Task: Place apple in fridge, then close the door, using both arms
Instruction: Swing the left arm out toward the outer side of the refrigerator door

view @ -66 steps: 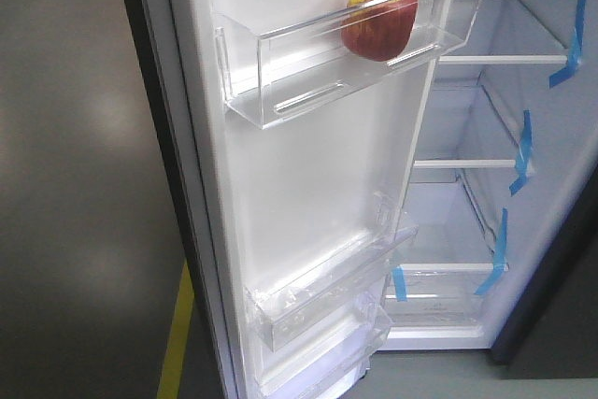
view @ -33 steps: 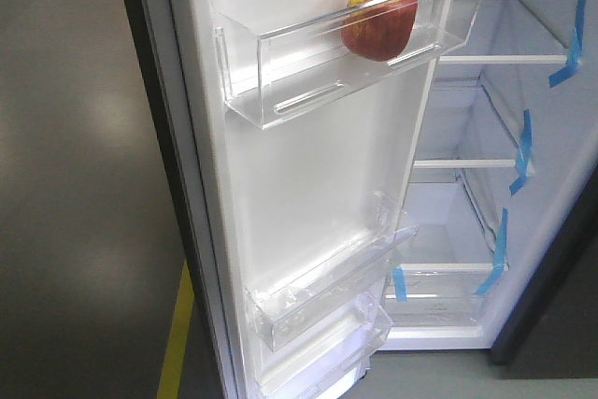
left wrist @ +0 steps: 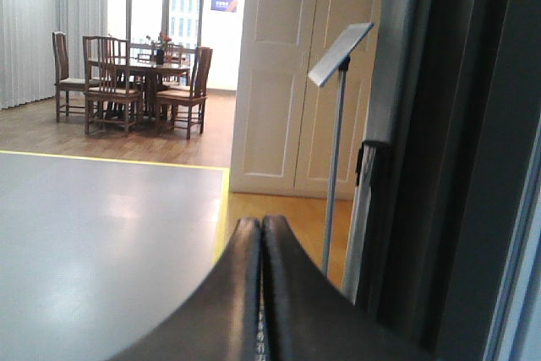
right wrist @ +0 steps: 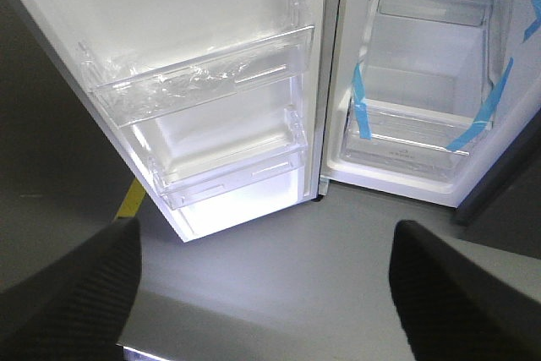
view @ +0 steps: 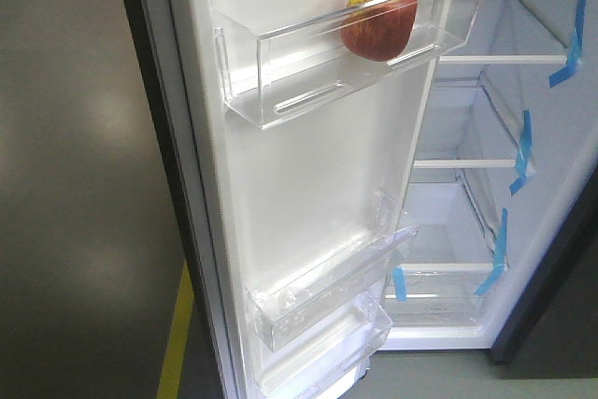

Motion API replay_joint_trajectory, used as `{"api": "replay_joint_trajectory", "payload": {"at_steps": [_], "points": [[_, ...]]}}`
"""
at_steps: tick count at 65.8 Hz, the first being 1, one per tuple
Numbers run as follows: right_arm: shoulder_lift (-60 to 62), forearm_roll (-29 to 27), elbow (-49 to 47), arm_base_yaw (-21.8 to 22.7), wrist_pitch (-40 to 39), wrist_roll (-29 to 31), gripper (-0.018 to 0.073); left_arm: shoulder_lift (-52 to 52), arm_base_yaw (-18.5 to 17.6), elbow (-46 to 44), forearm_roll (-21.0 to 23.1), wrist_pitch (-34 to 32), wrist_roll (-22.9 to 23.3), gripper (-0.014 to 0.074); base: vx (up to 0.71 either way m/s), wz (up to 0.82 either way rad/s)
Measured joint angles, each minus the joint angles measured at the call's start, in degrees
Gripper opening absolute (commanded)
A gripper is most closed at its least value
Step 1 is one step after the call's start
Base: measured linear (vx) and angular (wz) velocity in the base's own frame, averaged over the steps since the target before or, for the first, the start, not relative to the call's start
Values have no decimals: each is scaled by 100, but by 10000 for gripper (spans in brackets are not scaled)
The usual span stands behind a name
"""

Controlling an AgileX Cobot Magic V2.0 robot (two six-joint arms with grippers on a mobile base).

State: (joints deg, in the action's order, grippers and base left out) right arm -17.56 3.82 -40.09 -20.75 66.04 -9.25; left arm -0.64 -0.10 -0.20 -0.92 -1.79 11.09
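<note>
The red and yellow apple (view: pixel 378 21) rests in the top clear bin (view: pixel 308 72) of the open door (view: pixel 308 193). Behind it the fridge (view: pixel 486 165) shows white shelves and blue tape strips. No arm appears in the front view. In the left wrist view my left gripper (left wrist: pixel 260 224) is shut with nothing between its fingers, beside the dark outer face of the door (left wrist: pixel 456 166). My right gripper (right wrist: pixel 264 247) is open and empty above the grey floor, facing the lower door bins (right wrist: pixel 203 82) and the fridge's bottom drawer (right wrist: pixel 414 133).
Grey floor (view: pixel 84 184) with a yellow line (view: pixel 176 338) lies left of the door. The left wrist view shows a sign stand (left wrist: pixel 336 124), white doors (left wrist: pixel 296 73) and a dining table with chairs (left wrist: pixel 135 82) far off.
</note>
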Motion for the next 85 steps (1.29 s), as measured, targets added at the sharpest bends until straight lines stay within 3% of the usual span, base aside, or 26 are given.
{"api": "replay_joint_trajectory", "payload": {"at_steps": [12, 23, 36, 47, 57, 85], "points": [[0, 0, 0, 0, 0, 0, 581, 236, 0, -1370, -18, 560, -211, -6, 0, 0], [0, 0, 0, 0, 0, 0, 581, 1152, 0, -2834, -18, 1954, -400, -6, 0, 0], [0, 0, 0, 0, 0, 0, 581, 2447, 0, -4274, -18, 3778, -1165, -6, 0, 0], [0, 0, 0, 0, 0, 0, 581, 3455, 0, -5110, -18, 4893, -1321, -6, 0, 0], [0, 0, 0, 0, 0, 0, 581, 4208, 0, -5348, -18, 5171, -1334, -6, 0, 0], [0, 0, 0, 0, 0, 0, 581, 5601, 0, -5348, -18, 5048, -1334, -6, 0, 0]]}}
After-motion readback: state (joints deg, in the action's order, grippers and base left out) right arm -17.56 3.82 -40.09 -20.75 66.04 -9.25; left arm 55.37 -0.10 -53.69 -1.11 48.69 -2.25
